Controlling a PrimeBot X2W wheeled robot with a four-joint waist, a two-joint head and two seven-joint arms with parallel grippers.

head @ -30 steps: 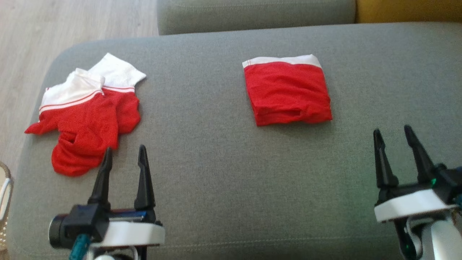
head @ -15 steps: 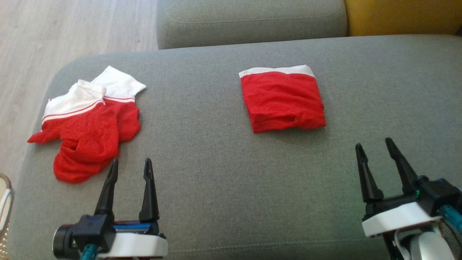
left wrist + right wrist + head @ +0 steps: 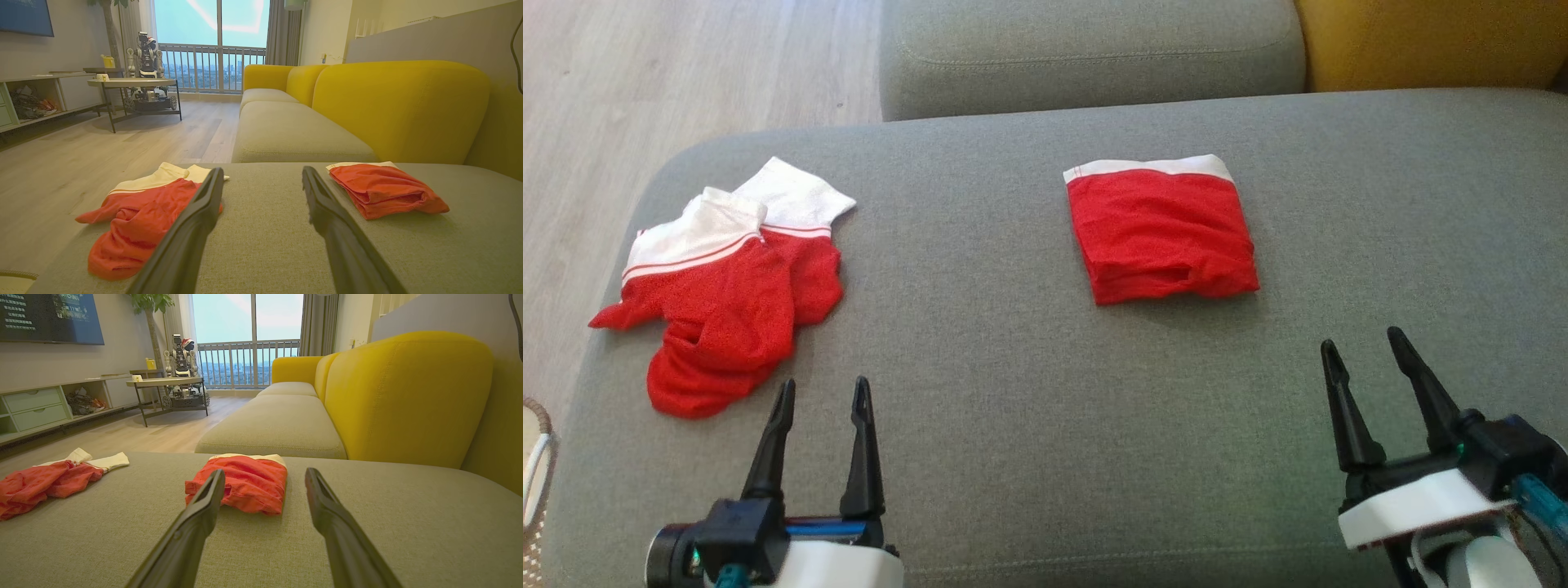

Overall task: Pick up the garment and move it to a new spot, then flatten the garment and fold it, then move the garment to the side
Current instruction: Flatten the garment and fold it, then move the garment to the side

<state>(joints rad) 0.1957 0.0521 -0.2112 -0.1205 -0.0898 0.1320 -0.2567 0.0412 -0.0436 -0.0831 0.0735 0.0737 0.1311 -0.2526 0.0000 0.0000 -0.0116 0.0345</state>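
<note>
— Logging the garments first: where are they found?
— Two are seen on the grey cushion point(image 3: 1013, 425). The folded garment point(image 3: 1164, 233), red with a white band along its far edge, is laid flat right of centre in the head view. The crumpled garment point(image 3: 719, 294), red with white parts, is heaped near the cushion's left end, close to the rounded corner. The two are set well apart, with bare fabric between.
— And the pincers?
— The left gripper point(image 3: 823, 382) is held over the cushion's near edge, fingers spread, nothing between them. Its tips are pointed up the head view, near the crumpled garment's near edge. In the left wrist view that heap is partly covered by one finger point(image 3: 200, 220). The right gripper point(image 3: 1362, 339) is likewise released and empty at the near right, with the folded garment beyond its tips and apart from them.
— Contact with the cushion?
— None; both grippers are held above it.
— Surroundings?
— A second grey seat point(image 3: 1086, 49) is noted behind the cushion, with a yellow backrest point(image 3: 408, 396) beside it and wooden floor point(image 3: 645, 82) to the left. A basket rim point(image 3: 538, 457) is caught at the head view's lower left edge. A side table point(image 3: 130, 82) and another robot point(image 3: 145, 53) are seen by the balcony window.
</note>
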